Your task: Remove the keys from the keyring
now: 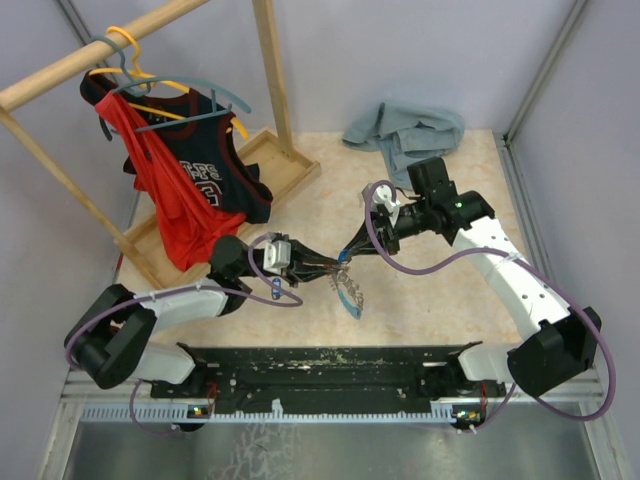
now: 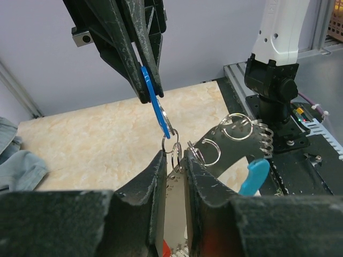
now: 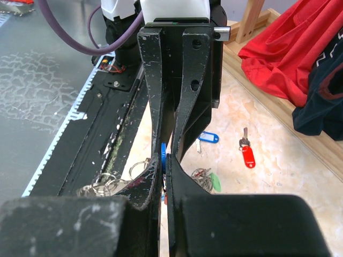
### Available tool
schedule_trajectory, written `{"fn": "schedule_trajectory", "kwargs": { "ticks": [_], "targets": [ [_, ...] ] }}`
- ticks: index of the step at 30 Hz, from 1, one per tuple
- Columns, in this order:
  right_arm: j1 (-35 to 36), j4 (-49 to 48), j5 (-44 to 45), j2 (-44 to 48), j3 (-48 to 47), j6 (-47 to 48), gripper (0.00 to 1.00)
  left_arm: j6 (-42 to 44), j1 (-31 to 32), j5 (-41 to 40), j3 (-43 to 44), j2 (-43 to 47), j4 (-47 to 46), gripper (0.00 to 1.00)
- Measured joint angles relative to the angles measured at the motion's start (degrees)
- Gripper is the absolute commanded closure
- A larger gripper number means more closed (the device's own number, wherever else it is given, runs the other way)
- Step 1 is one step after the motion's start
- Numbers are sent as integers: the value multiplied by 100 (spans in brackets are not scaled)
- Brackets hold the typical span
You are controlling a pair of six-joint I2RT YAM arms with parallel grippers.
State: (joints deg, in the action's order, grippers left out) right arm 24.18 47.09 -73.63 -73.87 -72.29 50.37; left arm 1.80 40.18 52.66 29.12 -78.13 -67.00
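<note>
**Item: the keyring with the keys.** A silvery bunch, off the table, at centre frame in the overhead view, strung between the two grippers.

**Right gripper.** Fingers closed flat on a blue tag, which links through small rings down into the bunch.

**Left gripper.** Fingers narrow, closing on silvery metal of the keyring. The larger loops and a light blue tag hang just beside them, at lower right of the left wrist view.

**Already off, by the look of it.** A loose blue-tagged key and a loose red-tagged key lie apart on the table at centre right of the right wrist view. A green tag sits near small rings below them; whether it lies or hangs cannot be told.

**Step in hand (judgement).** Freeing the blue-tagged piece, with several keys left on the ring, so the task is part done. The next move calls for the left fingers to keep the ring steady while the right works the tag's small ring round and off the coil. A slip could drop the whole bunch.

**Surface.** Table, beige and marbled, with a black rail along the bottom of the overhead view.

**Room.**
- Pale grey wall panels on all sides.
- Wooden clothes rack at upper left, hung with a red garment and a dark jersey.
- Crumpled grey-blue cloth at upper centre.
</note>
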Motion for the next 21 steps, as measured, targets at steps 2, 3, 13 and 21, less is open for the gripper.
{"fn": "schedule_trajectory", "kwargs": {
  "ticks": [2,3,13,21],
  "targets": [
    [0,0,-2,0,0,-2,100,-7,22,-17,2,0,7,77],
    [0,0,-2,0,0,-2,100,-7,24,-22,7,-7,20,77],
    [0,0,0,0,0,-2,100,42,61,-72,81,-22,363,84],
    [0,2,0,0,0,-2,100,61,61,-74,131,-46,466,86]
  ]
}}
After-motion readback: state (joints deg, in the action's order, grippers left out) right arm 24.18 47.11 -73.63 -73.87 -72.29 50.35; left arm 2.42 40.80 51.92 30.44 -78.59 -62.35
